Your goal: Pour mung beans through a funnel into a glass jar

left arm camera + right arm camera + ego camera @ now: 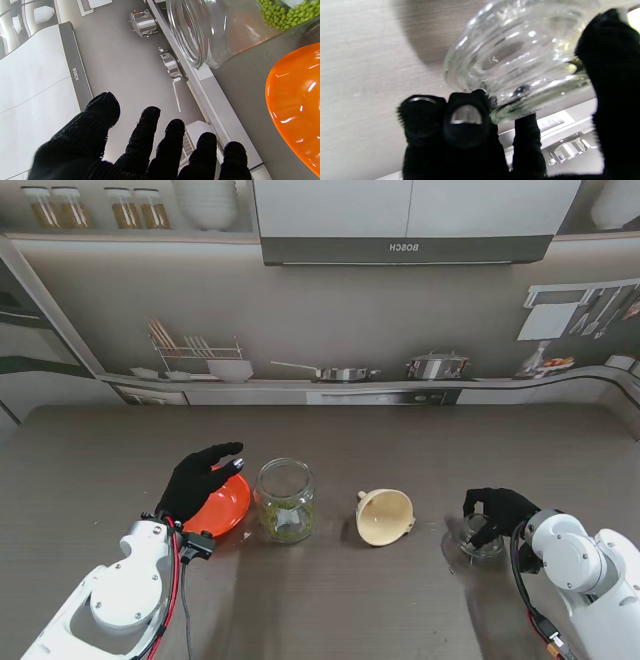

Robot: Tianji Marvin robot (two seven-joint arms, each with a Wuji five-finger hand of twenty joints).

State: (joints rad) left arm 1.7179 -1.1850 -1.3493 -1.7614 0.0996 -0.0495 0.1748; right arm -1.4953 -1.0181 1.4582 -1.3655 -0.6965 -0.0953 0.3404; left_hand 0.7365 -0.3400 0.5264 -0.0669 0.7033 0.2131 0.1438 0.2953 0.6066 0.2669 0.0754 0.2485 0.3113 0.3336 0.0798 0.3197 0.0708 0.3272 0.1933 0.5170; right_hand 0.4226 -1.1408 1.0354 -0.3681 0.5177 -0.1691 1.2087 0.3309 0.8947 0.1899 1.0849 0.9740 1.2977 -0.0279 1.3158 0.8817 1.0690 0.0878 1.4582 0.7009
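Observation:
A glass jar [285,500] stands upright at the table's middle with green mung beans [287,524] in its bottom. In the left wrist view the jar [207,32] and its beans [282,15] show close by. A cream funnel [385,517] lies on its side to the jar's right, apart from it. My left hand [205,475] hovers over an orange plate [226,505] left of the jar, its fingers [150,125] spread and holding nothing. My right hand [497,510] is closed around a small ribbed glass cup [482,540] held just above the table; the cup [517,62] looks empty between thumb and fingers [467,120].
The orange plate [295,110] sits right beside the jar's left side. A printed kitchen backdrop [320,330] rises behind the table's far edge. Bare grey tabletop [400,450] stretches between the objects and the backdrop.

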